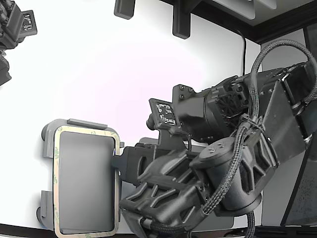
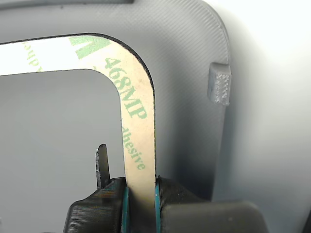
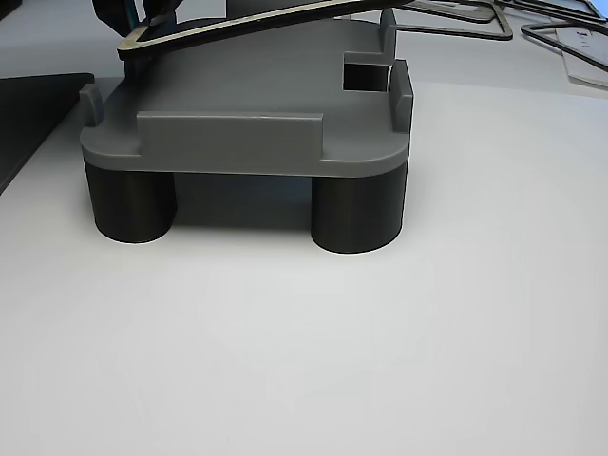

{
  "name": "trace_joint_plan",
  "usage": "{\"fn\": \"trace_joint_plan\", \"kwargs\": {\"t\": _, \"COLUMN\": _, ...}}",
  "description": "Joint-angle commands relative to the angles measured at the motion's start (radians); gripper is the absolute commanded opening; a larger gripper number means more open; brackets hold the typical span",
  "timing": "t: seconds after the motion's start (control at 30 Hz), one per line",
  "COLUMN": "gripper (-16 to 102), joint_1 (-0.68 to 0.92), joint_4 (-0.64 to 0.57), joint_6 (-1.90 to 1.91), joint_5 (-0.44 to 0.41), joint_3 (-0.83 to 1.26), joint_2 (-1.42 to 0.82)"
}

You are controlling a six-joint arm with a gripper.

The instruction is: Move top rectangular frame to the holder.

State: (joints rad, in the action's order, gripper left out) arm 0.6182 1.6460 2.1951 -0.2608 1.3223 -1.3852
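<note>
Top rectangular frame (image 1: 87,179), as we see it in the exterior view, is a thin beige outline with rounded corners and faint green mottling, lying over the holder (image 1: 48,145) at about 8 o'clock in the picture. We find bare white table (image 1: 99,64) from 9 through 12 o'clock of it. The arm (image 1: 233,163) reaches in from 3 o'clock, its gripper (image 1: 119,161) at the frame's near long side.

In the wrist view we read green lettering on the frame (image 2: 138,126), "468MP" among it, with a dark line along its edge. The gripper (image 2: 141,206) pinches that strip between teal-lined jaws. A raised tab (image 2: 219,83) stands at the holder's (image 2: 189,73) rim.

In the other view we see the frame (image 3: 247,27) tilted, one end lifted above the holder (image 3: 237,142), which stands on dark round feet (image 3: 356,214).
</note>
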Motion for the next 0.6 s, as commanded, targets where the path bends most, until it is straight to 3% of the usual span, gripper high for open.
{"fn": "trace_joint_plan", "kwargs": {"t": 0.0, "gripper": -11, "joint_1": -0.02, "joint_4": 0.009, "joint_6": 0.012, "joint_5": -0.011, "joint_3": -0.029, "joint_2": -0.015}}
{"fn": "trace_joint_plan", "kwargs": {"t": 0.57, "gripper": -11, "joint_1": -0.025, "joint_4": 0.009, "joint_6": 0.089, "joint_5": 0.023, "joint_3": -0.014, "joint_2": 0.003}}
